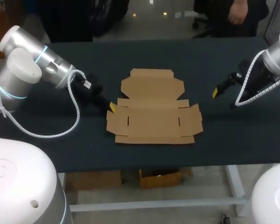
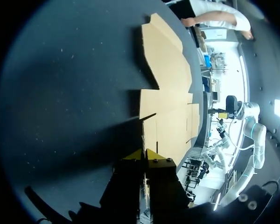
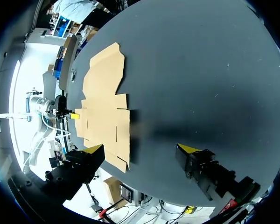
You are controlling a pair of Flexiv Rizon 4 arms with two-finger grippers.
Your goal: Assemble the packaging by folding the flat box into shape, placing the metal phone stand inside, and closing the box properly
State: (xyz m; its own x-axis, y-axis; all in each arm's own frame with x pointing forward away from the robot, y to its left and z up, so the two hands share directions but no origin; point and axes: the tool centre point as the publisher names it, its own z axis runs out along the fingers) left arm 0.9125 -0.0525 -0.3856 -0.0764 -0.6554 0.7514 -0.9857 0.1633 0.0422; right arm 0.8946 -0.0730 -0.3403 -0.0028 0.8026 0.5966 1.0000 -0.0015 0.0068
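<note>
The flat brown cardboard box (image 1: pixel 154 109) lies unfolded on the middle of the dark table. My left gripper (image 1: pixel 111 107) is low at the box's left edge. In the left wrist view its yellow fingertips (image 2: pixel 151 155) are pressed together on the edge of the box's left side flap (image 2: pixel 149 133), which stands slightly lifted. My right gripper (image 1: pixel 222 86) hovers to the right of the box, apart from it. It is open and nothing lies between its fingers (image 3: pixel 93 149), while the box (image 3: pixel 105 102) lies ahead of it and off to one side.
The dark table top (image 1: pixel 224 140) stretches wide on all sides of the box. Its front edge runs a short way in front of the box's near flaps. Both arms come in low from the sides.
</note>
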